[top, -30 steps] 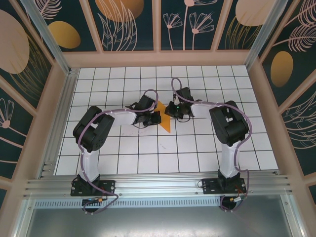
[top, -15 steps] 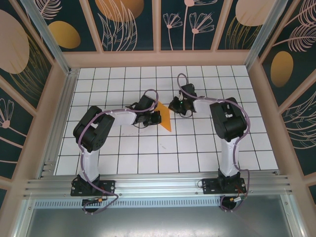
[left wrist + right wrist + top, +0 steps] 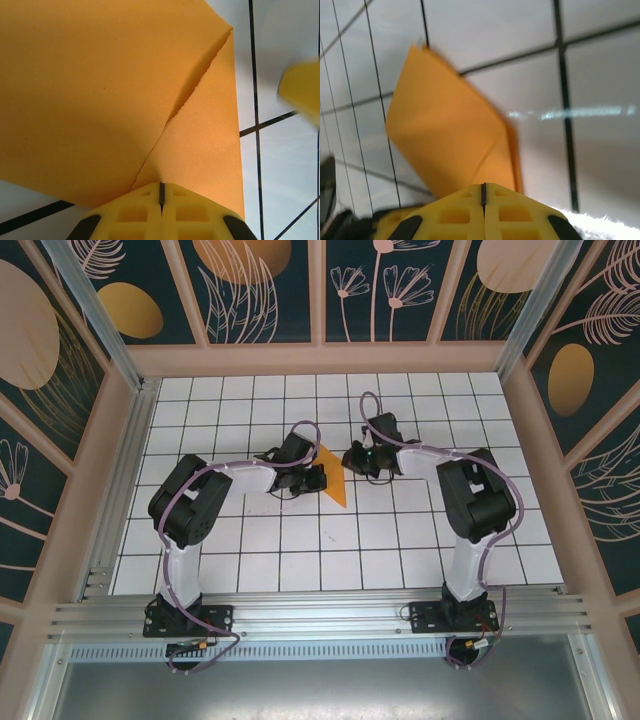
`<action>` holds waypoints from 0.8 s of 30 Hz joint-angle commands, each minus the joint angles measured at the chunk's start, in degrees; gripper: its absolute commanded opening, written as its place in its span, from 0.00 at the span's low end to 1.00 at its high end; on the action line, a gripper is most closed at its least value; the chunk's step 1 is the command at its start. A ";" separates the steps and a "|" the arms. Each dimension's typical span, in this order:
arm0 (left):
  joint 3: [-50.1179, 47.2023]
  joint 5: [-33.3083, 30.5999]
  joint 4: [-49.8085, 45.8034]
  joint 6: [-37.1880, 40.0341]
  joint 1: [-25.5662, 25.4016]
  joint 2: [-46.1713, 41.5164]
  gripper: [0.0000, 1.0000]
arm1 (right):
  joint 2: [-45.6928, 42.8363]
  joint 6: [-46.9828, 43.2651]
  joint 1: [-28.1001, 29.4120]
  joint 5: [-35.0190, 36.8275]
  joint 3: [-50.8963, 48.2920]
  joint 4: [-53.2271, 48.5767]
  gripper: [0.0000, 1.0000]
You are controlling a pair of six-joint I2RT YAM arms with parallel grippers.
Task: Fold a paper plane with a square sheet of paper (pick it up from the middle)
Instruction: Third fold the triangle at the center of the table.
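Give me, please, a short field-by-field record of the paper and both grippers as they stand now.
paper: square sheet of paper, orange, partly folded with creased flaps, near the middle of the white tiled table
left gripper: shut, tips at the paper's edge; pinching or pressing, cannot tell
right gripper: shut, nothing between its fingers, just right of the paper
plane: not yet a dart
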 commanded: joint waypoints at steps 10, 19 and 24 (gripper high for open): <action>-3.42 -3.79 -7.15 -1.79 0.30 2.37 0.00 | 0.42 -3.55 1.37 -4.99 -4.99 -4.82 0.07; 3.63 3.13 -1.14 -5.29 0.92 -2.58 0.03 | 2.62 -5.69 -0.18 -4.60 -7.61 -5.47 0.06; 4.76 6.79 6.67 -9.49 1.83 -1.89 0.08 | 3.42 -6.32 -0.48 -4.34 -7.95 -5.58 0.05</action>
